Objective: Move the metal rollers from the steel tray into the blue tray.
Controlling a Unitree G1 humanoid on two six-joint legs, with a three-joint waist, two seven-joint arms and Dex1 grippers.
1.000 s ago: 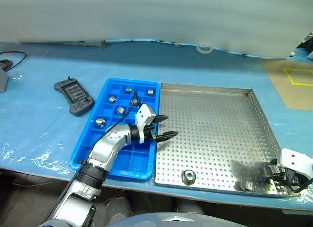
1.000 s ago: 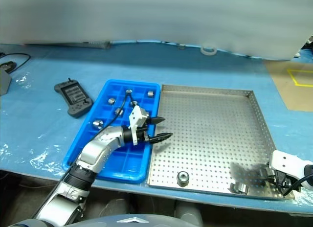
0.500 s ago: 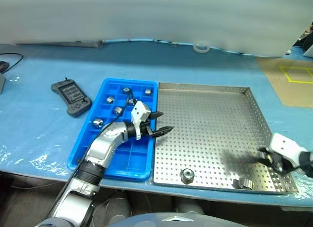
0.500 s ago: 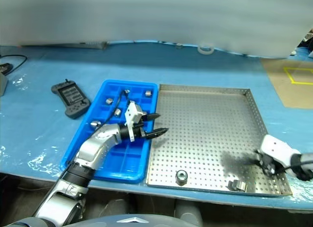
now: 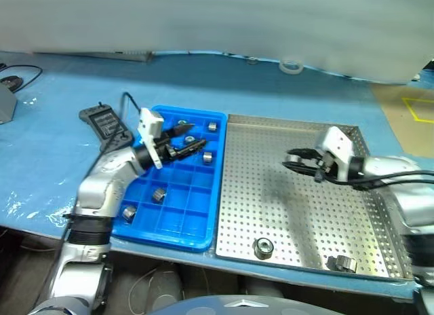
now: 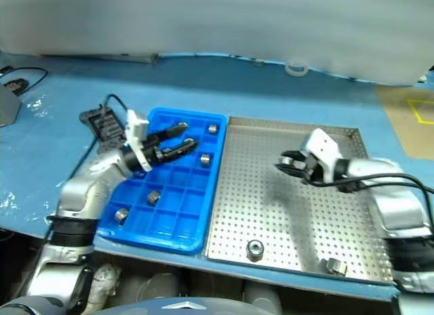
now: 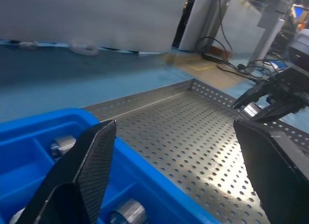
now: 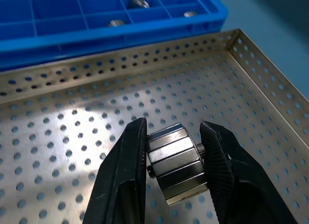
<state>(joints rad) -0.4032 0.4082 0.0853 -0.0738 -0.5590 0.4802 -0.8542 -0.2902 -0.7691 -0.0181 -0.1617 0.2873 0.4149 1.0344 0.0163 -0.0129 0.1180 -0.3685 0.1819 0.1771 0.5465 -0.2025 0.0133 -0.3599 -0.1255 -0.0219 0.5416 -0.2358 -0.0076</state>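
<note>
Right gripper (image 8: 173, 151) is clamped on one of the metal rollers (image 8: 175, 162), its two black fingers pressing the roller's sides, and it hangs above the steel tray (image 5: 285, 213), over the part of the perforated floor toward the tray's far edge and well clear of every rim. Left gripper (image 5: 184, 136) stands wide apart and carries nothing; it hovers above the blue tray (image 5: 175, 228), over the compartments near that tray's far end.

Taking the steel tray as the landmark: the blue tray lies along its left rim, the two edges touching or nearly so. Most of the steel tray's floor is bare, so there is open room between the held roller and the left rim. Two rollers still lie on that floor, both close to the near rim: one (image 5: 263, 246) left of the middle, the other (image 5: 345, 263) near the right corner. Beyond the left rim, the blue tray holds several rollers in separate compartments: one (image 5: 213, 126) and another (image 5: 207, 156) in the column beside the steel tray, and two more (image 5: 159, 194) (image 5: 129, 212) nearer its front. A dark handheld controller (image 5: 103, 122) lies on the table cover past the blue tray's far left corner, and a white tape ring (image 5: 291, 66) sits well beyond the steel tray's far rim.
</note>
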